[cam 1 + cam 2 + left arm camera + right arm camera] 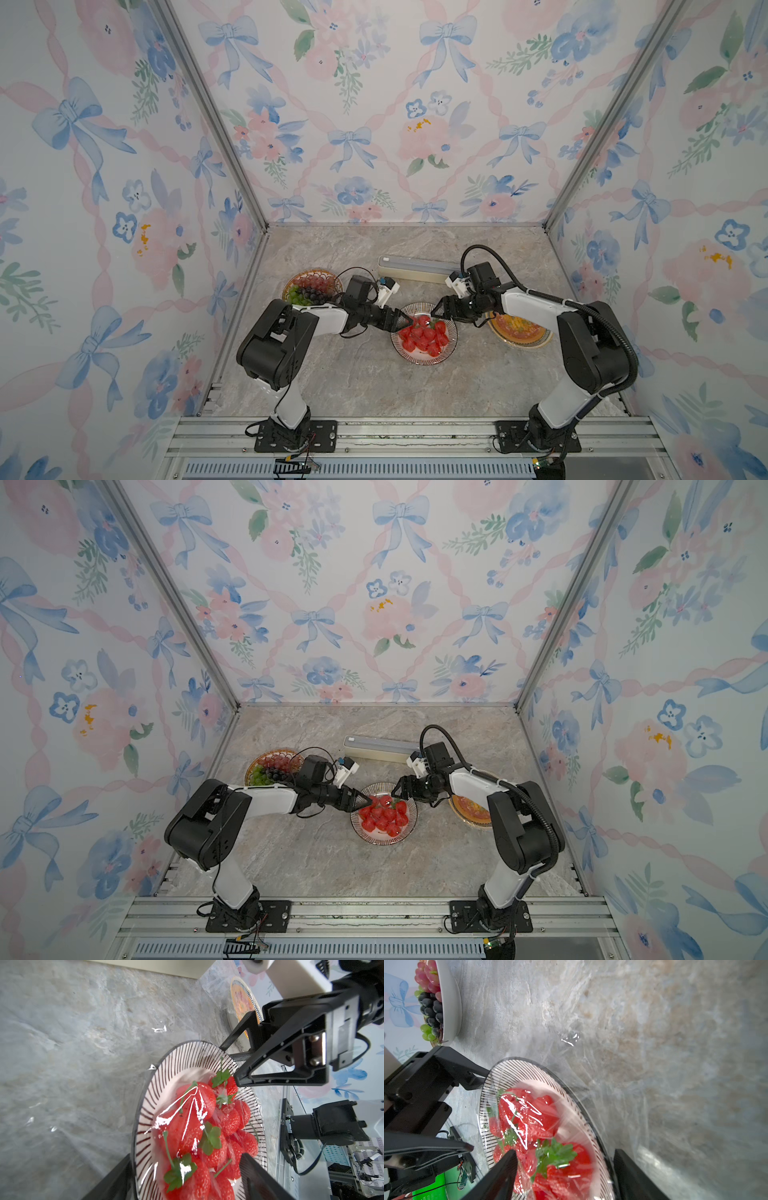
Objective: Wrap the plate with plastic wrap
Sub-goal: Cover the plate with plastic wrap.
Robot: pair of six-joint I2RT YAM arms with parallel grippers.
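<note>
Left arm (pixel 328 316) stretched inward, right arm (pixel 528 305) mirroring, both jaws apart

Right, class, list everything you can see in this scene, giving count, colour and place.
striped plate: one, white with black stripes, table centre
strawberries: a heap, red, on the striped plate
plastic wrap: one sheet, clear, over the strawberries
wrap box: one, cream, behind the striped plate
grape plate: one, green, red and dark grapes, by the left arm
orange plate: one, partly under the right arm
table: one, grey marbled
left gripper: black, open, at the striped plate's rim
right gripper: black, open, at the opposite rim
</note>
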